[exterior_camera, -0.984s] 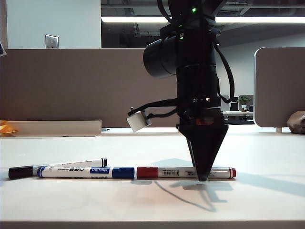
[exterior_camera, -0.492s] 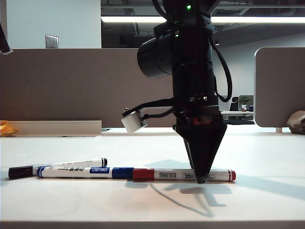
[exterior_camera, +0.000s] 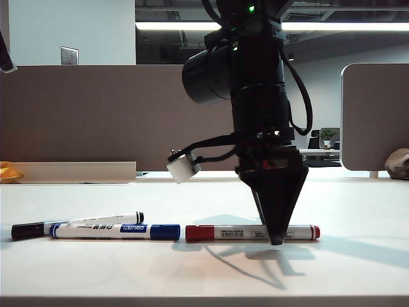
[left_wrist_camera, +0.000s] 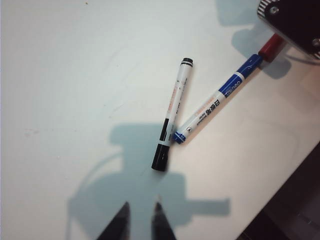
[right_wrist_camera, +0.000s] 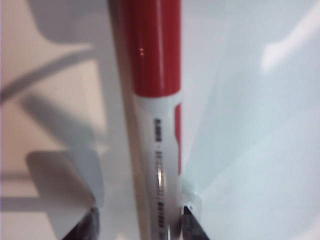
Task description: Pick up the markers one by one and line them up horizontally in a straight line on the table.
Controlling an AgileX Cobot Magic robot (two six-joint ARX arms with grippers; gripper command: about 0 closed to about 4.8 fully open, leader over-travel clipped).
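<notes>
— So, which step was judged to be in hand?

— The placing of the red marker [exterior_camera: 252,232]. It was seen lying flat on the table [exterior_camera: 358,268], end to end with the blue marker [exterior_camera: 115,230], a small gap being left between the caps. The right gripper [exterior_camera: 276,240] was lowered over its barrel, jaws parted around it with space on one side, so no firm grip was shown.

— And what was called for next?

— A straight lift clear by the right gripper, so that the red marker would not be nudged. The black marker [exterior_camera: 77,224] was found angled behind the blue one and not yet lined up. The left gripper [left_wrist_camera: 140,222] was held above the table near its cap, jaws narrowly parted and empty; a grasp there was judged likely.
</notes>
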